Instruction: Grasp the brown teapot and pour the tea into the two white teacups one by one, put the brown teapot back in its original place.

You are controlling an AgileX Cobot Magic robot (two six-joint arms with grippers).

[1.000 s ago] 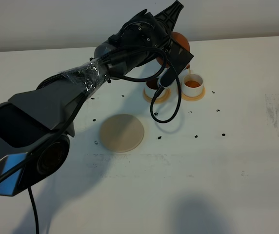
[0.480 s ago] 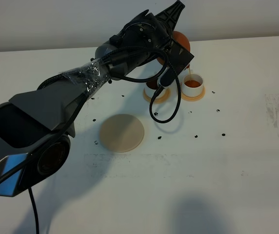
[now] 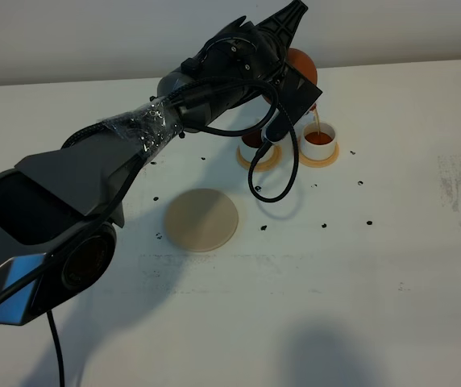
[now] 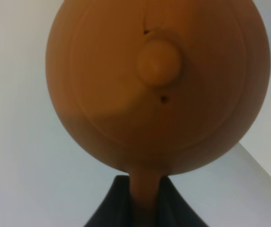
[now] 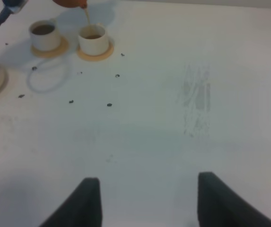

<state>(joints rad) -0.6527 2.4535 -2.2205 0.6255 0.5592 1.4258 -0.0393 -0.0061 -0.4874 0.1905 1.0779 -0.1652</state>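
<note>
**Teapot tipped over the right cup, held by its handle**

The left gripper (image 4: 144, 201) is clamped narrow on the loop handle (image 4: 144, 187) of the teapot (image 4: 157, 85), with a dark finger (image 4: 109, 213) on either side of it. The teapot hangs above the table (image 3: 392, 266), tipped forward, its lid and knob (image 4: 158, 61) facing the wrist camera. A thin stream (image 3: 317, 122) falls from the spout into the right cup (image 3: 320, 139), which shows tea. The left cup (image 5: 43, 30) just beside it also holds dark liquid. Each cup sits on a small coaster (image 3: 321, 161). The disc (image 3: 202, 219) lies bare, well apart from the teapot. The right gripper (image 5: 147, 182) stands wide with nothing in it, far from the cups.

The teapot looks like stiff, brittle clay, and with tea in it, it is probably heavy for a grip out at the handle. It may want to swing about the fingers, yet the handle is the only sound hold. Nothing visible pins the lid, so at this tilt it could slide. The cups look light and easy to knock.
</note>
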